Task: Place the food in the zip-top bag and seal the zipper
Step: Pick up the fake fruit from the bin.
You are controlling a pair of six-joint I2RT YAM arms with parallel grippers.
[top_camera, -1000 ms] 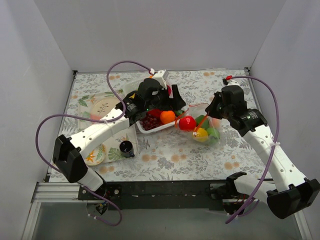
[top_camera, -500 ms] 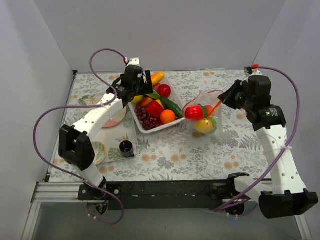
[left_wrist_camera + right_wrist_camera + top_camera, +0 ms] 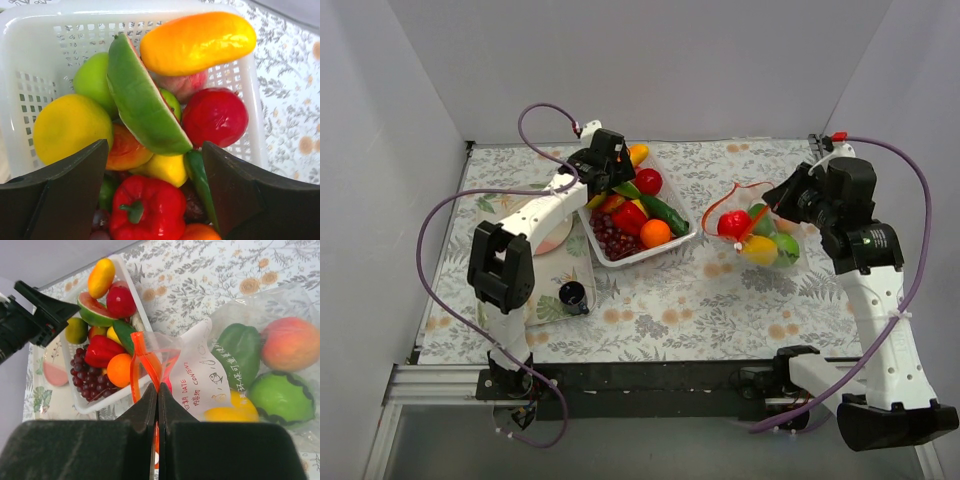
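Note:
The zip-top bag [image 3: 765, 238] lies right of the tray and holds a red, a yellow and some green food pieces. My right gripper [image 3: 778, 200] is shut on the zipper [image 3: 141, 357], the orange-red strip at the bag's mouth, which stands open in a loop. The right wrist view shows a green pepper [image 3: 245, 352], a peach [image 3: 290, 342] and a green fruit [image 3: 282, 397] inside the bag [image 3: 200, 370]. My left gripper [image 3: 611, 172] hangs open and empty over the tray's far end, above the watermelon slice [image 3: 142, 102], a red pepper [image 3: 147, 210] and an orange-yellow mango [image 3: 197, 42].
The white perforated tray [image 3: 632, 261] holds several more fruits, an orange [image 3: 655, 232] and grapes [image 3: 613, 238]. A pink plate [image 3: 556, 237] lies left of it and a small black cup [image 3: 572, 293] stands nearer the front. White walls close in three sides.
My left gripper has moved from the tray's middle to its far end. My right gripper has dragged the bag to the right by its strip, away from the tray.

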